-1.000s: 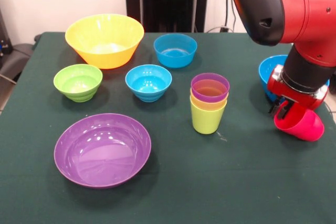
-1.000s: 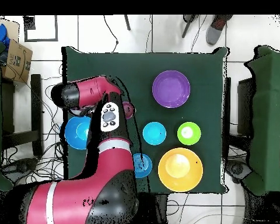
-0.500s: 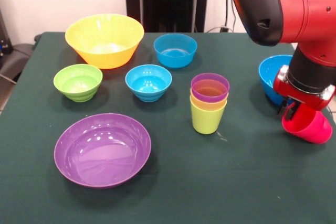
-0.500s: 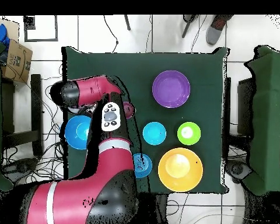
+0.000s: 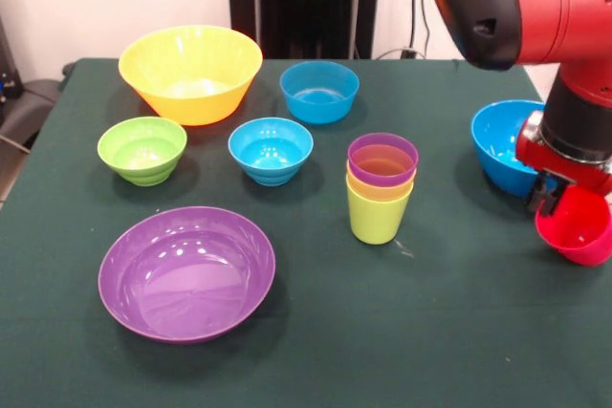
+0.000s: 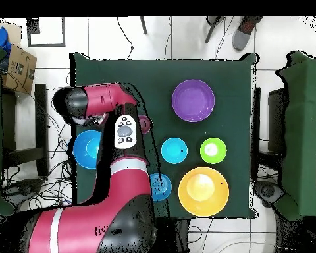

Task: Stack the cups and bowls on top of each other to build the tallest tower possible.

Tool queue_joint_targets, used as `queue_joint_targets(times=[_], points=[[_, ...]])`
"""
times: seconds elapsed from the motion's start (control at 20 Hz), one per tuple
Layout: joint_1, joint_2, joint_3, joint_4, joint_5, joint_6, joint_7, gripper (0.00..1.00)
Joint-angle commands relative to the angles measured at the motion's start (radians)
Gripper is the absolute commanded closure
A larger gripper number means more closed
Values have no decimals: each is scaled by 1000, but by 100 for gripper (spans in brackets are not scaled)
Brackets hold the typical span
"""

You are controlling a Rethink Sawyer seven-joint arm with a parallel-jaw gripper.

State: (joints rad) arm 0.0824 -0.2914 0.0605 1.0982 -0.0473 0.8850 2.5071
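gripper [image 5: 552, 200] pinching red cup [image 5: 577, 228] by its rim, cup tilted at the frame's right edge, beside large blue bowl [image 5: 501, 145] half hidden by the arm, tower [image 5: 381, 187] well apart, overhead view hides cup under the arm

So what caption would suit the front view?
Gripper carrying the red cup beside a three-cup tower, bowls waiting around.
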Motion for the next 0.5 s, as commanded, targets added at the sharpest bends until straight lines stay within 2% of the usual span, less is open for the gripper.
queue_joint_targets(times=[0.05, 0.5], points=[[-1, -90, 69, 47, 49, 57, 35, 100], [-27, -184, 61, 63, 85, 163, -18, 100]])
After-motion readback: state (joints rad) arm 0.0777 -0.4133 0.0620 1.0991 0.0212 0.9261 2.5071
